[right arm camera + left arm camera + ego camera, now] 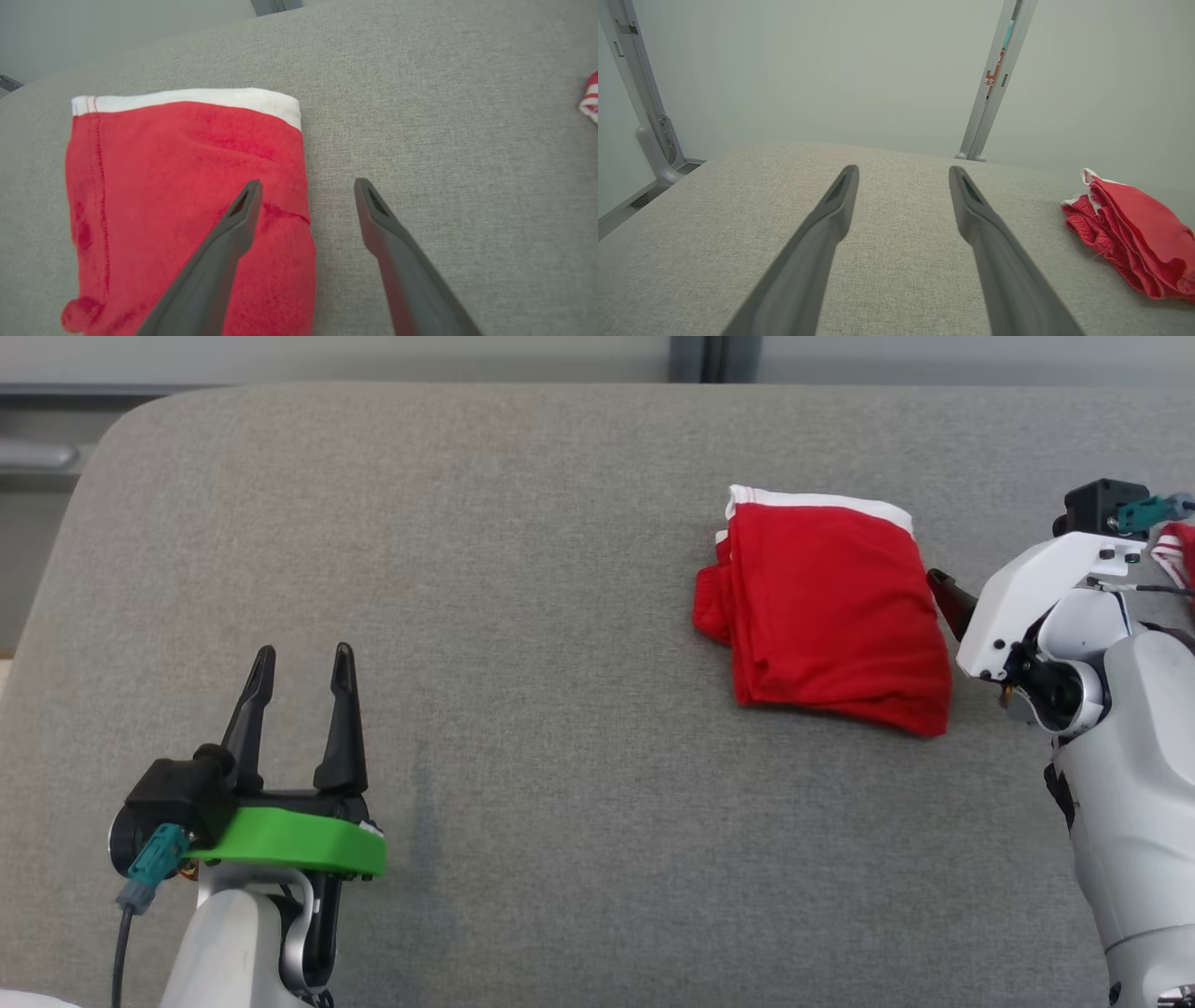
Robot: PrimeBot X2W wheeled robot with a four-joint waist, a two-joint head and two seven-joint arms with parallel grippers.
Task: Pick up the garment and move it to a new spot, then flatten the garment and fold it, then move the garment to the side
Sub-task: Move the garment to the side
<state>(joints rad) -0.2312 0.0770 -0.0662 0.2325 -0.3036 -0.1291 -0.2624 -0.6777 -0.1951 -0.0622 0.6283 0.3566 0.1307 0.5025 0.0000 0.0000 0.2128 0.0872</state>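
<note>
A red garment (pixel 826 611) with a white band along its far edge lies folded into a compact stack on the grey cushioned surface (pixel 560 756), right of centre. The left wrist view has the garment (pixel 1134 242) at its right edge; the right wrist view has the garment (pixel 187 205) at its left. My right gripper (pixel 306 186) hovers open over the garment's right edge, one finger above the red cloth and the other above bare fabric, holding nothing. Far to the lower left, my left gripper (pixel 303 658) stands open and empty over bare surface, and it shows up close as the left gripper (pixel 903 172).
A second bit of red-and-white striped cloth (pixel 1178 546) peeks out behind my right wrist at the far right edge. The surface's rounded back-left corner (pixel 140 420) drops off to a grey frame and wall. Open fabric stretches between the two grippers.
</note>
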